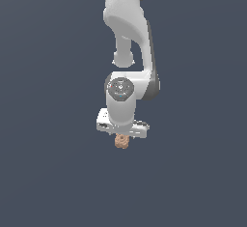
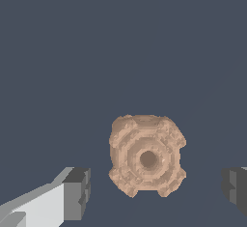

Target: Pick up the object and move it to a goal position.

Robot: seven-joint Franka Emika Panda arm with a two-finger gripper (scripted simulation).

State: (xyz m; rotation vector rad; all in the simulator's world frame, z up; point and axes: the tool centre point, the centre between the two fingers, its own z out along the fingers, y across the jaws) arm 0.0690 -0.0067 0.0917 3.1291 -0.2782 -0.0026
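In the exterior view we find one white arm (image 1: 126, 37) reaching down from the top edge at about the middle of the frame, over a plain dark blue-grey ground (image 1: 43, 173). Its wrist joint carries a round grey cap (image 1: 120, 89) facing the camera. Below that sits the wide white body of the gripper (image 1: 122, 135), tilted slightly, lower towards the exterior view's right. The chunk (image 1: 121, 141), small, tan-orange and knobbly, shows directly under the middle of that body and is much narrower than it. From this view we cannot tell whether the chunk rests on the ground or is lifted.

In the wrist view we read from the white-backed finger with its dark grey pad (image 2: 77, 192), across to the chunk (image 2: 146, 155), then to the second dark pad (image 2: 235, 187) at the frame's edge. The chunk lies between the two pads, with clear ground visible on each side of it. It is roughly square with rounded lobes at its corners and a dark round hollow in its centre. The fingers stand wide apart and touch nothing; the pincer grips no item.
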